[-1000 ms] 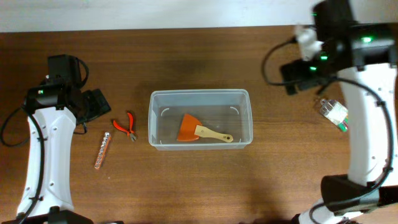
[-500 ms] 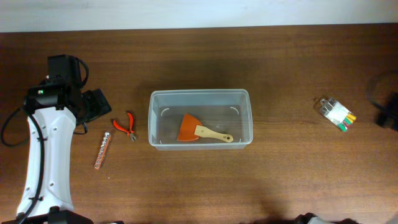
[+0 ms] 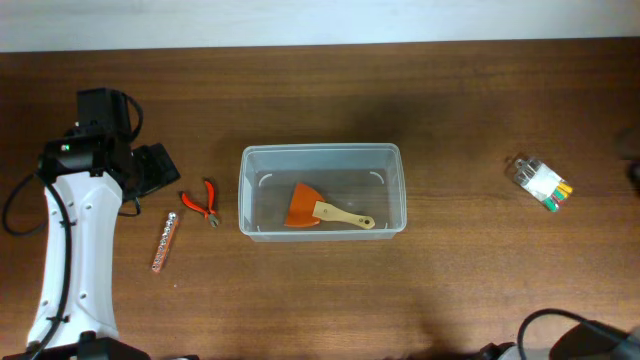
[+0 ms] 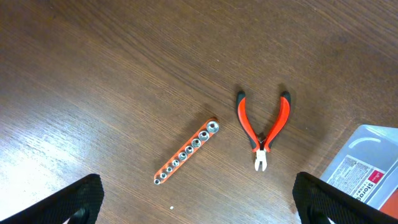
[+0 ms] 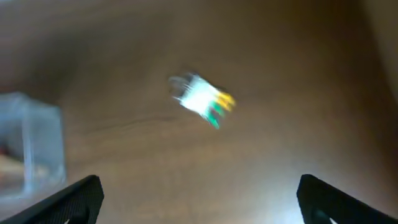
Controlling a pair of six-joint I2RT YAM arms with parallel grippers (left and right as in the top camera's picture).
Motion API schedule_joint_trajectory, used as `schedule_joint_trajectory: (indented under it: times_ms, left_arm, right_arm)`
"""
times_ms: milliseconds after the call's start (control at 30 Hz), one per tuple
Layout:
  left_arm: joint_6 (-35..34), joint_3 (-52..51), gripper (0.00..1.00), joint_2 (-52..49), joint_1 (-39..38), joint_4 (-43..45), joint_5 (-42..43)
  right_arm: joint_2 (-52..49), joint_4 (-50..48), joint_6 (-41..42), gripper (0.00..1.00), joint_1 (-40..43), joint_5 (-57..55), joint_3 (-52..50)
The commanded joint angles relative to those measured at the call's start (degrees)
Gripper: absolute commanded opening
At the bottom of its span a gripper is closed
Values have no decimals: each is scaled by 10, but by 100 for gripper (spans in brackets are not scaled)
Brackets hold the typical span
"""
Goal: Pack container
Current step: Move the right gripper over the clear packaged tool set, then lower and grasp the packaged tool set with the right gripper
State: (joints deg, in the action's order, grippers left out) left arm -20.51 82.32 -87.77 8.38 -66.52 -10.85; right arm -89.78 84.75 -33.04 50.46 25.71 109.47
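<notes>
Overhead, the container (image 3: 320,149) (scraper (image 3: 304,207) inside) lies lengthwise left to right.

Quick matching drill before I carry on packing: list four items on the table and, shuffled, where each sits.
1. orange scraper with wooden handle
2. red-handled pliers
3. orange strip of metal sockets
4. small clear packet with yellow and green tips

A. alone, right of the clear plastic container
B. inside the container
C. just left of the container
D. furthest left, beyond the pliers

Pairs: 1-B, 2-C, 3-D, 4-A
</notes>
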Motion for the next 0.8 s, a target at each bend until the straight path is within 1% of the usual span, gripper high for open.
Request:
schedule_joint_trajectory:
  times_ms: [0, 67, 100, 167, 267, 333, 367, 467, 667, 767]
  left_arm:
    - [9, 1, 99, 2, 2, 3, -8]
    - [9, 1, 99, 2, 2, 6, -29]
    - [9, 1, 99, 2, 2, 8, -34]
    - [9, 1, 99, 2, 2, 9, -36]
    - [9, 1, 99, 2, 2, 10, -36]
    - [9, 1, 99, 2, 2, 12, -40]
    - [9, 1, 99, 2, 2, 16, -40]
    - [9, 1, 99, 2, 2, 25, -40]
    - [9, 1, 99, 2, 2, 36, -40]
    - [9, 1, 99, 2, 2, 40, -39]
  right_arm:
    - [-37, -27, -282, 99, -62, 54, -3]
    - [-60, -46, -331, 99, -94, -13, -3]
    - [-81, -66, -332, 99, -123, -73, -3]
    - [-111, -76, -332, 98, -154, -153, -3]
    - [-169, -81, -332, 99, -182, -220, -3]
    - [-208, -86, -331, 99, -191, -230, -3]
    - [-243, -96, -318, 99, -197, -229, -3]
    - [-290, -104, -310, 99, -201, -228, -3]
    - [-350, -104, -314, 98, -203, -230, -3]
    - [-365, -109, -343, 99, -213, -234, -3]
